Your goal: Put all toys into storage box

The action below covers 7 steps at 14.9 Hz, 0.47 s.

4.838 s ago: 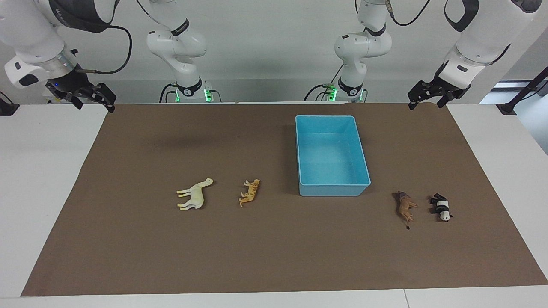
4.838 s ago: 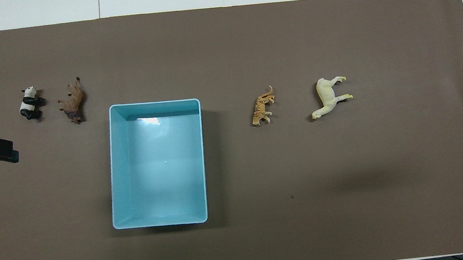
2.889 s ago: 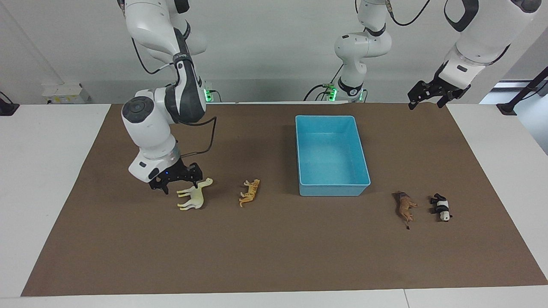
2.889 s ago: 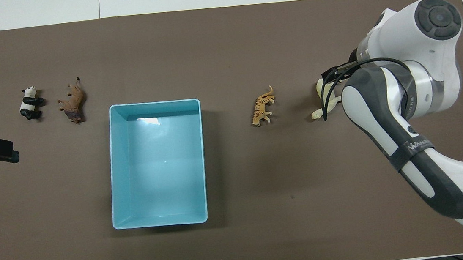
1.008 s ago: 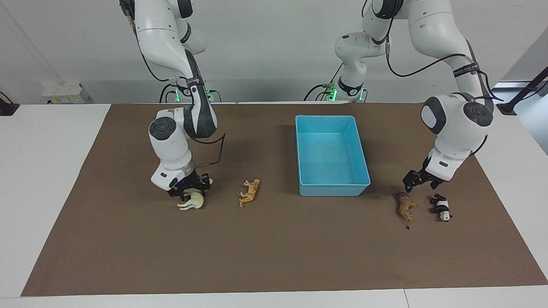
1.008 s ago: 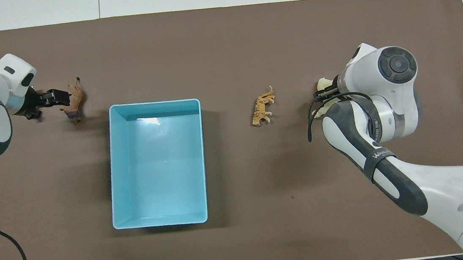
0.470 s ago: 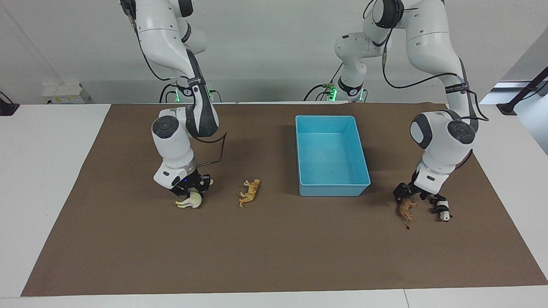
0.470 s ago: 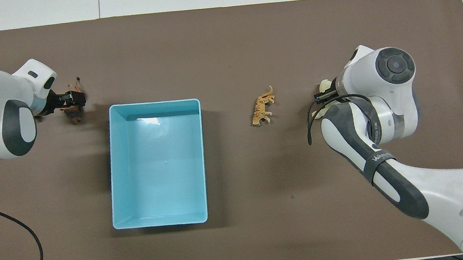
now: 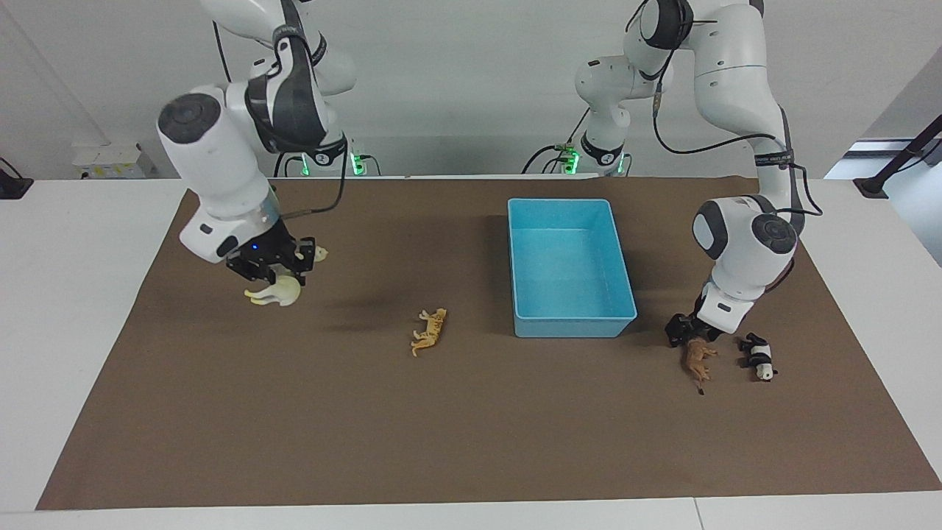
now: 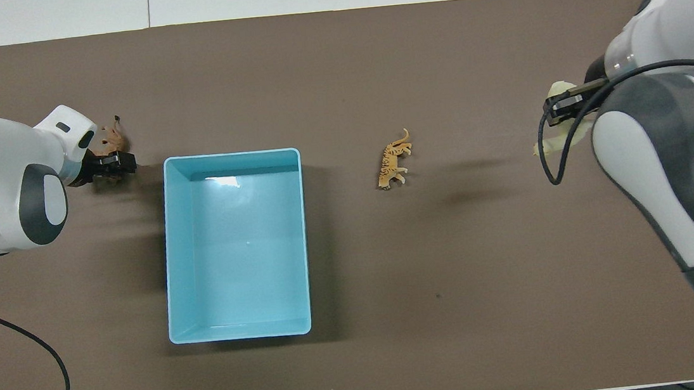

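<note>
While the right tool [image 9: 274,266] is clamped on the cream horse [image 9: 278,293] and holds it clear of the surface [image 9: 471,427] at the right arm's end, the toy hangs below the tool. A loose grip could let it twist or drop on the way to the storage box [image 9: 574,324]. That arm's wrist is bent, and the tool points straight down. The tiger [image 9: 430,331] lies on its side between the horse and the box, which holds no toy yet. The left arm folds at a high elbow, and the left tool [image 9: 681,330] is down at the lion [image 9: 698,359], at its end nearer the robots. This tool is still nearly fully open and is starting to close. A pinch so far off-centre might flip the lion or push it toward the panda [image 9: 758,356] near it.
</note>
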Tool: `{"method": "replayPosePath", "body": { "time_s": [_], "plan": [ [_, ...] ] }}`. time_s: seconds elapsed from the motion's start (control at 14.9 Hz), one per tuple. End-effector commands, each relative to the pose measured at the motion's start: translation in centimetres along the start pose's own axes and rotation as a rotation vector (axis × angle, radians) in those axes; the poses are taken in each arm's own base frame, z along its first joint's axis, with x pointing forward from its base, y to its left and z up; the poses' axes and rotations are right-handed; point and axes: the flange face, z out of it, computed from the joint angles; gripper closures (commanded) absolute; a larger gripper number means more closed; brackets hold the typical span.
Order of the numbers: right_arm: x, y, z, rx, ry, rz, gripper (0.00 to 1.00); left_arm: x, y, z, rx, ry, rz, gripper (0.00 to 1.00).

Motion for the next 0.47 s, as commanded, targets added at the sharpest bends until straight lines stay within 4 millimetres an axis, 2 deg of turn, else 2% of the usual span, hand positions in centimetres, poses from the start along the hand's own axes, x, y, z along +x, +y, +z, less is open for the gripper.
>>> {"method": "replayPosePath", "body": {
  "time_s": [0.0, 0.07, 0.13, 0.4],
  "plan": [
    [-1.9, 0.8, -5.7, -0.014, -0.01, 0.008, 1.0, -0.1, 0.0, -1.0, 0.015, 0.016, -0.005, 0.65],
    [-2.8, 1.2, -7.3, -0.012, -0.004, 0.015, 1.0, 0.0, 0.0, -1.0, 0.017, 0.012, -0.004, 0.75],
    [-3.8, 1.1, -9.0, -0.009, -0.004, 0.015, 1.0, 0.4, 0.0, -1.4, 0.017, 0.01, -0.005, 0.78],
    [-5.1, 1.0, -11.8, -0.005, -0.002, 0.013, 1.0, 1.3, 0.1, -2.7, 0.02, -0.004, -0.005, 0.8]
  ]
}}
